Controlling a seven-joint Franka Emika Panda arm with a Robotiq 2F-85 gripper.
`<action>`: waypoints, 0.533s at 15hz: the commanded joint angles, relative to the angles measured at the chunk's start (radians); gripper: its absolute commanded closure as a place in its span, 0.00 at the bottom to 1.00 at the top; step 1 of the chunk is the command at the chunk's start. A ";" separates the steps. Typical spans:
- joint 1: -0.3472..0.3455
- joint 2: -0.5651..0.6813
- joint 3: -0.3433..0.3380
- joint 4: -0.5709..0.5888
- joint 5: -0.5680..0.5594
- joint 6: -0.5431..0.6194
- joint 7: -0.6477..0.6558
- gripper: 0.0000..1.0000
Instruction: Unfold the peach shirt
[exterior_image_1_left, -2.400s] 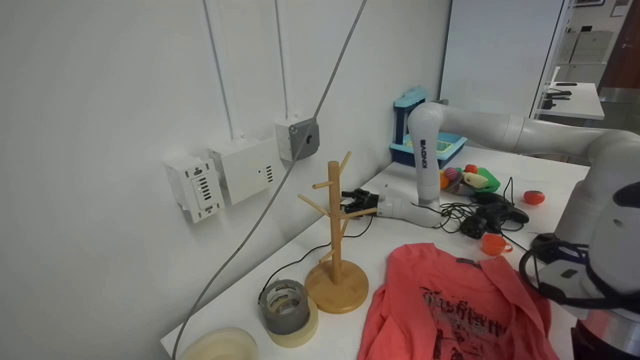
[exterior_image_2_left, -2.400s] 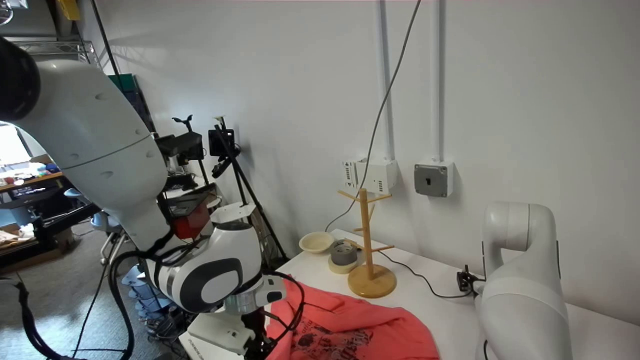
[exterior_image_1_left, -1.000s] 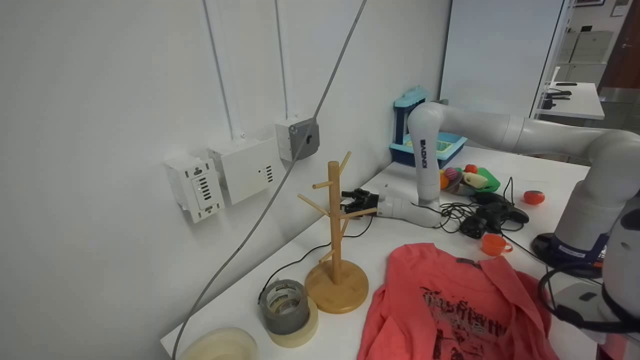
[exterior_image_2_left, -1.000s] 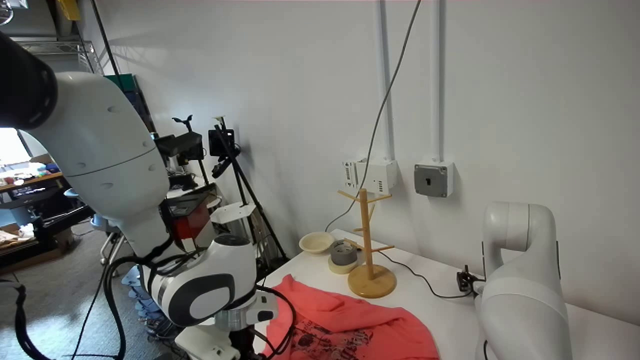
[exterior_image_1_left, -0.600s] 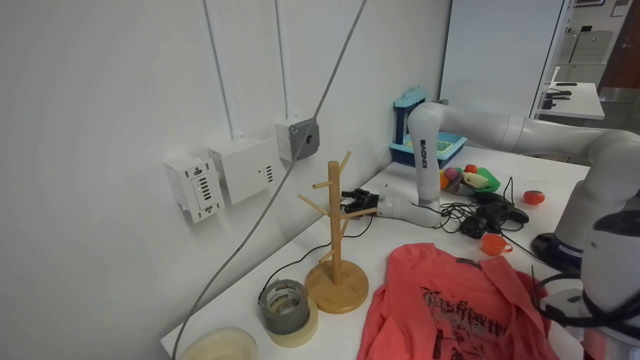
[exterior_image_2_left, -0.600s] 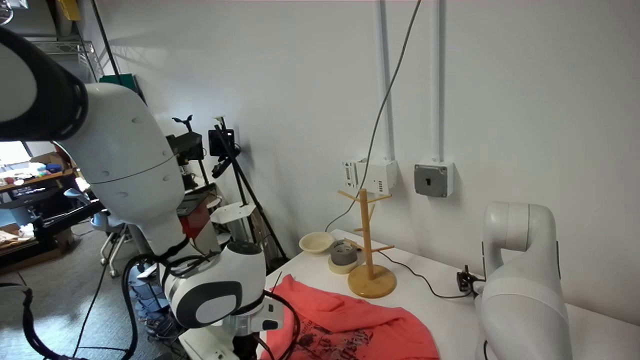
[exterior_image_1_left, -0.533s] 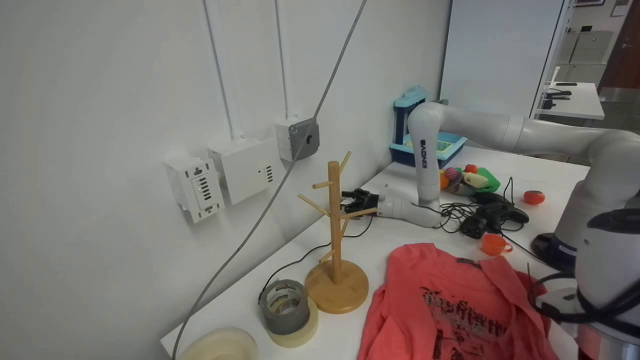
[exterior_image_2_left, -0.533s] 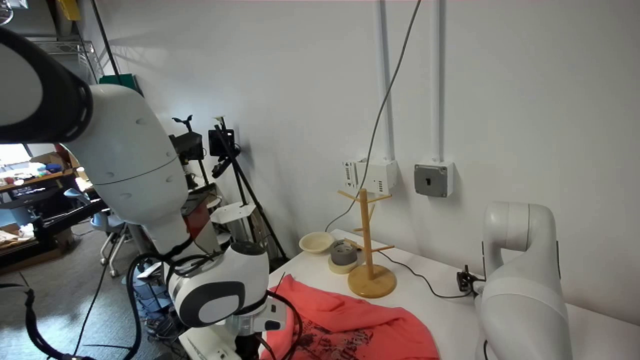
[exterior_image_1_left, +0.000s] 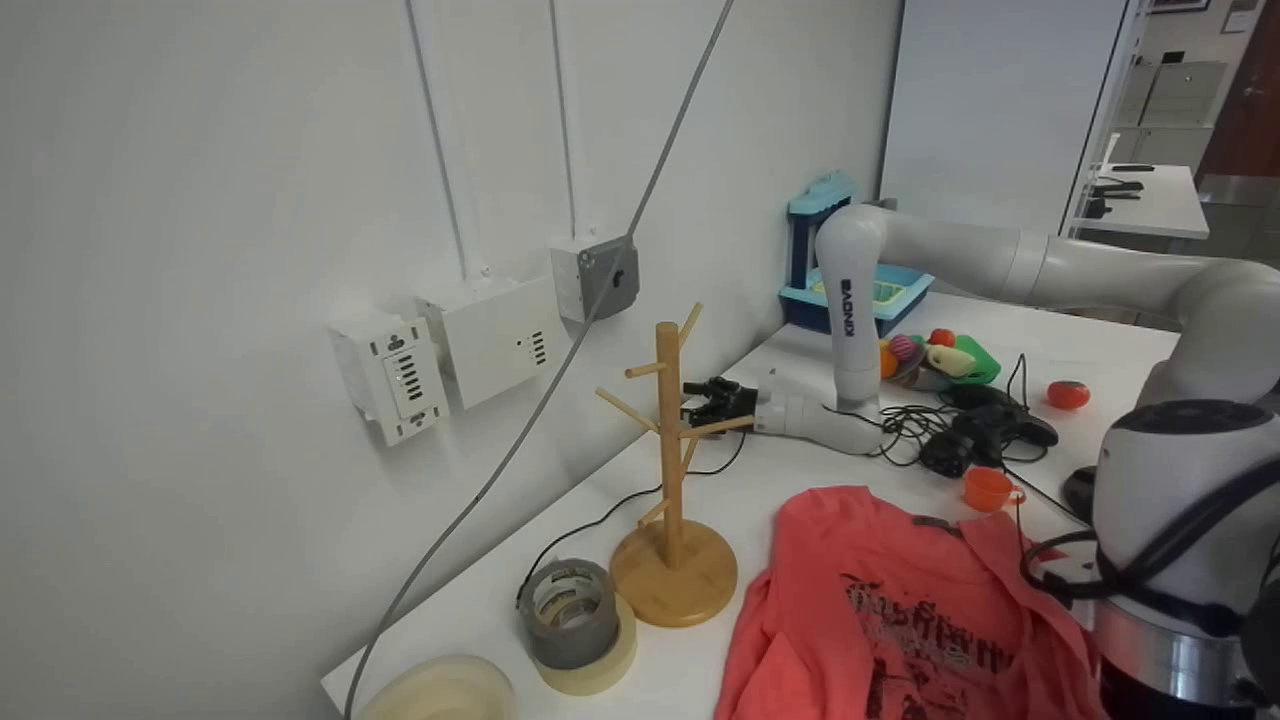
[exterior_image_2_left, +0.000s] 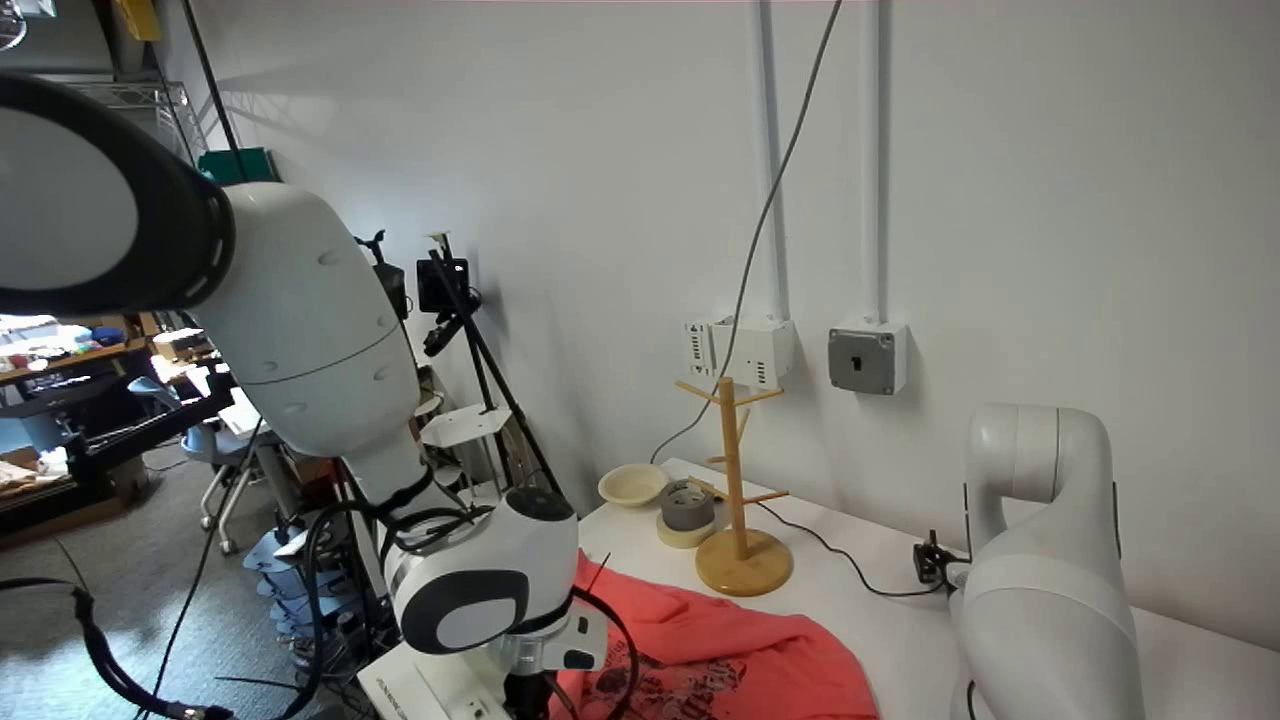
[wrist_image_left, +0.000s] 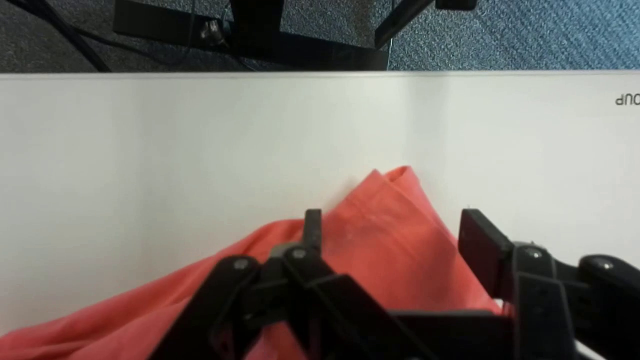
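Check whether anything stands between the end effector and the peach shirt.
Nothing visible does. In the wrist view the end effector is open over the peach shirt, whose cloth shows between the spread fingers. Whether they touch it, I can't tell.

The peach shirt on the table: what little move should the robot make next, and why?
Probably ease the gripper down slightly and close it on the narrow end of the peach shirt: in the wrist view, that end shows between and just past the open jaws, and looks doubled over. Whether they touch it is unclear.
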 joint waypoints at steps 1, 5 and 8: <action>-0.015 -0.001 -0.004 0.000 0.010 -0.057 0.004 0.28; -0.008 -0.006 -0.007 0.003 0.009 -0.087 0.001 0.29; -0.010 0.005 0.000 0.020 0.019 -0.093 0.000 0.40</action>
